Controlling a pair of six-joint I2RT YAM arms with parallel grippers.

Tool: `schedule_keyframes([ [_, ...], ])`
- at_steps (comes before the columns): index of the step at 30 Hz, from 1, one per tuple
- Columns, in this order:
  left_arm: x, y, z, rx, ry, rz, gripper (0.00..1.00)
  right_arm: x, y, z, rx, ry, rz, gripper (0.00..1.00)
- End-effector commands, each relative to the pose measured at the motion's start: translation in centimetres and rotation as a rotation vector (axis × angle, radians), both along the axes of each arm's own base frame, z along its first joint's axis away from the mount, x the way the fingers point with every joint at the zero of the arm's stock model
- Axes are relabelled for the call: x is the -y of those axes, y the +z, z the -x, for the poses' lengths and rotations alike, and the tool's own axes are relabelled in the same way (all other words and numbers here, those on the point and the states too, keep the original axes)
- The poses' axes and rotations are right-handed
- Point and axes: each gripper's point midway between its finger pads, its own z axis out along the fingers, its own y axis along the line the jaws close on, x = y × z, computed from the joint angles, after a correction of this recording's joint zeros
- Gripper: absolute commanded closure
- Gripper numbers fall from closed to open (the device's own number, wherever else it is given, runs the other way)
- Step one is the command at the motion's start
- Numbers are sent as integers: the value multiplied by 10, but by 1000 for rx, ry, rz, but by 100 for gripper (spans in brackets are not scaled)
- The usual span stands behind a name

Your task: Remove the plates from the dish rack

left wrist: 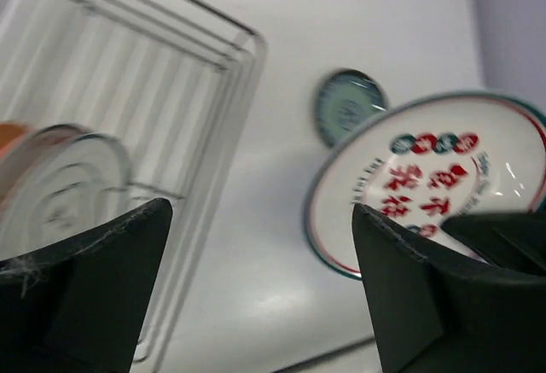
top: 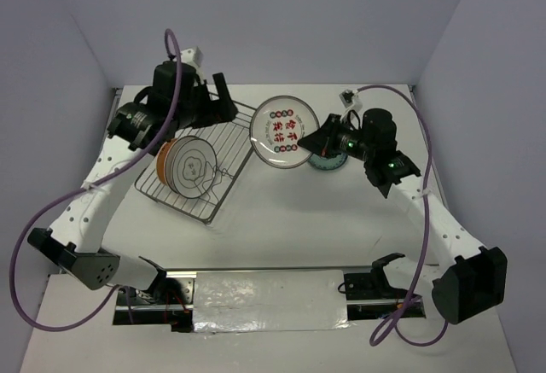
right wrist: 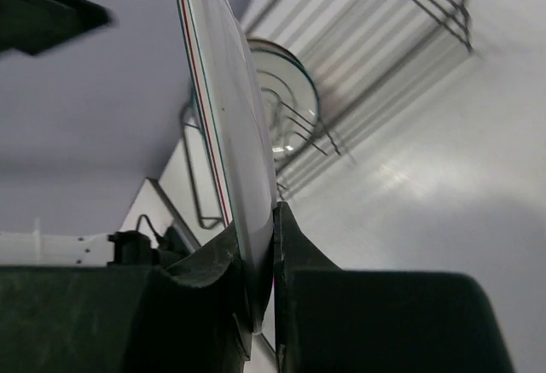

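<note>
My right gripper is shut on the rim of the white plate with red-green motifs and holds it in the air just right of the dish rack. The right wrist view shows that plate edge-on between my closed fingers. A teal plate lies flat on the table under the right arm. Three plates stand in the rack: an orange one and two whitish ones, the front one with a line drawing. My left gripper is open and empty above the rack's far end. In its view the held plate is at right.
The wire rack lies slanted on the white table, its near corner toward the arm bases. Grey walls enclose the table on three sides. A metal rail with a taped strip runs along the near edge between the bases.
</note>
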Motion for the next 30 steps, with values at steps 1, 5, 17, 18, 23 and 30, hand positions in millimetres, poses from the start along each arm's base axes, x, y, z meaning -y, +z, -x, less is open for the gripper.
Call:
schedule_keyframes([
  [1, -101, -7, 10, -38, 350, -317, 1, 11, -60, 1, -159, -56, 79, 100],
  [5, -134, -15, 24, -50, 408, -467, 0, 12, -124, 22, -320, -22, 114, 100],
  [17, -138, -82, 40, -197, 283, -556, 6, 18, -251, 63, -659, 49, 224, 88],
  [18, -138, -85, 40, -203, 274, -560, 7, 19, -258, 66, -680, 52, 233, 86],
  [23, -139, -108, 37, -235, 253, -605, 12, 31, -287, 83, -787, 30, 317, 37],
  [30, -151, -126, 25, -271, 281, -701, 15, 93, -263, 60, -698, -307, 589, 0],
])
